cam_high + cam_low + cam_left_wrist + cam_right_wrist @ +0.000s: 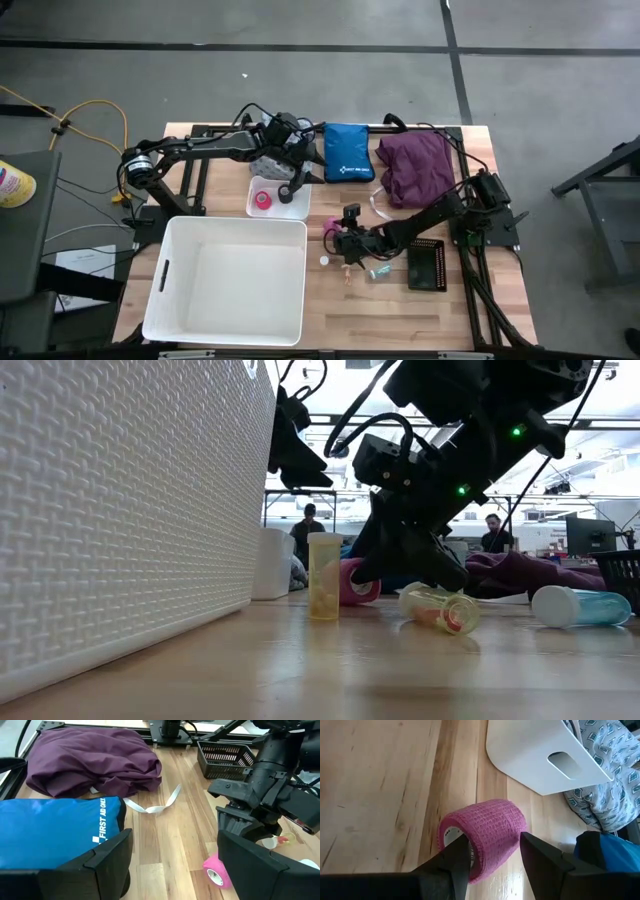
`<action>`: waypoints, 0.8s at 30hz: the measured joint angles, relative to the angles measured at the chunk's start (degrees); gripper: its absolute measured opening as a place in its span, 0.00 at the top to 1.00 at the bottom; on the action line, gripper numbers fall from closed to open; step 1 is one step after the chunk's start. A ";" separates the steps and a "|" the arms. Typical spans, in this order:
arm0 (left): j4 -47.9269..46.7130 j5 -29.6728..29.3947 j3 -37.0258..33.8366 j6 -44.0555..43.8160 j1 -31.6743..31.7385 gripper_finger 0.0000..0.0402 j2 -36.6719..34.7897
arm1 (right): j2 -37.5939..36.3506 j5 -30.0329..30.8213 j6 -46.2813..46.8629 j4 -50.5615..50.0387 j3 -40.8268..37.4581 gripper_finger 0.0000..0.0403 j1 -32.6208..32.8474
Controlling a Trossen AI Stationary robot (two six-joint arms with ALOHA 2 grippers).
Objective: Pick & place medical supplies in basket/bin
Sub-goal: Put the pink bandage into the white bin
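The pink tape roll (pixel 482 837) lies on its side on the wood, right between your right gripper (pixel 492 852) fingers, which straddle it part-open and look not yet clamped. You are at the grasp step: close on the roll, lift clear, then carry it over the wall of the large white bin (pixel 232 280) beside the gripper. Your left gripper (pixel 172 860) hangs open and empty further back, by the blue pouch (pixel 50 830) and purple cloth (pixel 90 760).

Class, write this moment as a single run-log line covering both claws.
right claw: fingers around pink tape roll on table | left claw: open, above blue pouch | white bin: waiting
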 joint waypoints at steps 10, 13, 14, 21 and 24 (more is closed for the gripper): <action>0.00 0.02 0.00 0.00 0.01 0.29 0.00 | -0.02 0.06 0.02 0.09 0.00 0.70 0.01; 0.00 0.02 0.00 0.00 0.02 0.29 0.00 | -0.06 0.28 0.02 0.33 0.00 0.76 0.02; 0.00 0.02 0.00 0.00 0.02 0.29 0.00 | -0.07 0.31 0.02 0.46 0.00 0.78 0.02; 0.00 0.02 0.00 0.00 0.00 0.29 0.00 | -0.07 1.62 0.00 1.62 0.00 0.84 0.39; 0.00 0.02 0.00 0.00 0.00 0.29 0.00 | -0.07 2.11 -0.09 2.29 0.00 0.85 0.88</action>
